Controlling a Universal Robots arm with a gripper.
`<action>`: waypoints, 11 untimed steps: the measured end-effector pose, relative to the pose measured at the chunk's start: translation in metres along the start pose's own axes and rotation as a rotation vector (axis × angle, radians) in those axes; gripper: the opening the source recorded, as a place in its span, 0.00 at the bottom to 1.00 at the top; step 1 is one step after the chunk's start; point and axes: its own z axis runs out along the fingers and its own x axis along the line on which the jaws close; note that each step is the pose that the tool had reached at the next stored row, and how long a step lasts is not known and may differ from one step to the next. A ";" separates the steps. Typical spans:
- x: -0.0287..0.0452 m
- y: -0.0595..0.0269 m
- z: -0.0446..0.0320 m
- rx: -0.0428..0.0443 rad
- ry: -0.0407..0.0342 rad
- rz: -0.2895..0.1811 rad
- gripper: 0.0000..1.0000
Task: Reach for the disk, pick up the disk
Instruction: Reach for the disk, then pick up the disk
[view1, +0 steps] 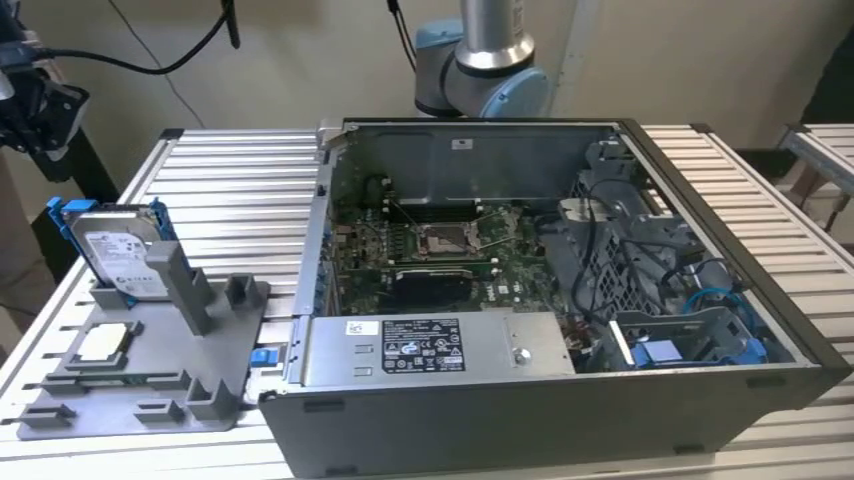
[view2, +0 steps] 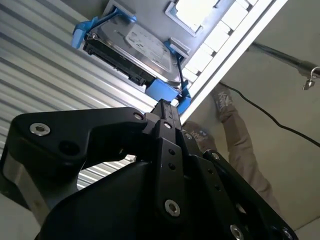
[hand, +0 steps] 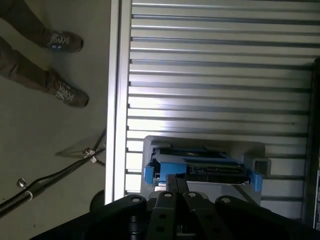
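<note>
Disk (view1: 118, 250) stands on edge in the grey holder (view1: 200, 300), at the exterior view's left end of the bench (view1: 227, 170), beside the open computer case (view1: 561, 420). A small square chip (view1: 104, 343) lies in the same holder. In the first wrist view you see the tool (hand: 179, 179) close to the disk's blue-railed edge. They do not touch, and the tool is clenched.
</note>
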 end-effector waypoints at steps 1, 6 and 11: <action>0.0000 0.0000 0.0000 0.0000 -0.0001 0.000 0.00; 0.0002 0.0000 0.0000 0.0000 0.0003 -0.010 0.00; 0.0002 0.0000 0.0000 0.0001 0.0036 -0.100 0.00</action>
